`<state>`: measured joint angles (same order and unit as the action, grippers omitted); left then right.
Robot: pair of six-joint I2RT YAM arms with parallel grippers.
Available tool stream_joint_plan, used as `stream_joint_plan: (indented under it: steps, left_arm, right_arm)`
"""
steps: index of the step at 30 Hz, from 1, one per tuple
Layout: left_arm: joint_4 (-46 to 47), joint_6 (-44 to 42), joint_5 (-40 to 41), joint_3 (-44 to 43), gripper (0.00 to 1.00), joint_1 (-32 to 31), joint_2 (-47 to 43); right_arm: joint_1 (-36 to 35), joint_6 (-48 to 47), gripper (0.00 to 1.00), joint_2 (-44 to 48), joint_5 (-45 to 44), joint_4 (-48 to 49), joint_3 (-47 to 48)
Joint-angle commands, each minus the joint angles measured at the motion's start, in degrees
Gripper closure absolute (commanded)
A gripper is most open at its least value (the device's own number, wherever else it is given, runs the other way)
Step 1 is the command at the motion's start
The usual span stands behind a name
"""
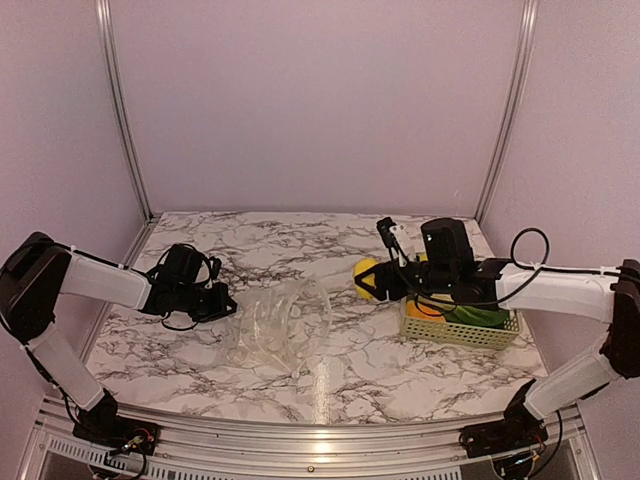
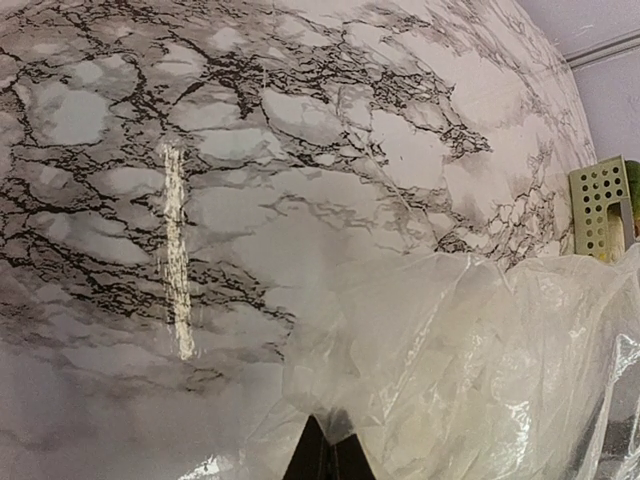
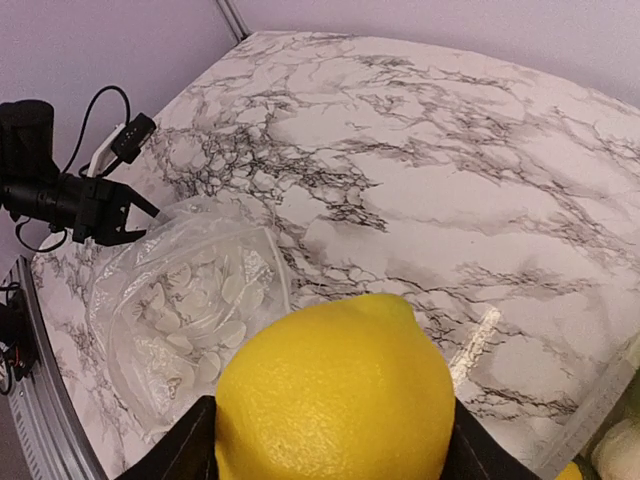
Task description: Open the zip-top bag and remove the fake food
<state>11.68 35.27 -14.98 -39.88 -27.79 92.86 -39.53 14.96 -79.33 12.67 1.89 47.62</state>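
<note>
my right pincer is pinching a yellow lemon, one piece of the fake food, just beside the lattice basket, where a green piece is lying. farther out, my left pincer is pressing together on an edge of the zip-top bag, slack on the marble table. the emptying is looking nearly done, with this lemon waiting to be set down. crumpled film is hiding any leftover, and my arm is covering part of the basket.

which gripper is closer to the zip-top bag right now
Left. The left gripper pinches the zip-top bag at its left edge, jaws shut on the plastic. The right gripper is off the bag's right side, holding a yellow lemon by the basket.
</note>
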Motion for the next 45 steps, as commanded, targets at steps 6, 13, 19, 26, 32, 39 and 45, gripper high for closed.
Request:
stream_joint_plan:
  steps: [6,13,19,26,32,39,45]
  left_arm:
    - [-1.7,-1.3,-1.1,-1.2,1.00,0.3,-0.2]
    - [-2.7,-1.7,-1.1,-2.2,1.00,0.4,-0.2]
    - [-3.6,-1.9,-1.3,-3.1,1.00,0.3,0.1]
    - [-5.0,-2.7,-0.6,-4.6,1.00,0.4,0.5]
    - [-5.4,-2.7,-0.5,-4.9,1.00,0.4,0.1]
    - [-5.6,-4.1,-0.2,-4.7,1.00,0.4,-1.9]
    - [-3.8,-3.7,-1.3,-4.3,1.00,0.3,-3.2]
  right_arm:
    - [20.8,-3.9,0.39,10.4,3.6,-9.8,-2.9]
    - [33.6,-3.5,0.39,12.5,4.0,-11.2,-5.5]
    - [44.7,-3.5,0.35,12.5,3.7,-10.8,-8.9]
    - [48.8,-3.6,0.27,9.5,0.4,-10.1,-9.3]
    - [48.8,-3.6,0.19,5.3,-1.9,-9.9,-7.8]
    - [48.7,-4.9,0.18,8.1,4.1,-11.0,-6.2]
    - [46.4,-5.5,0.18,11.6,6.9,-13.7,-4.2]
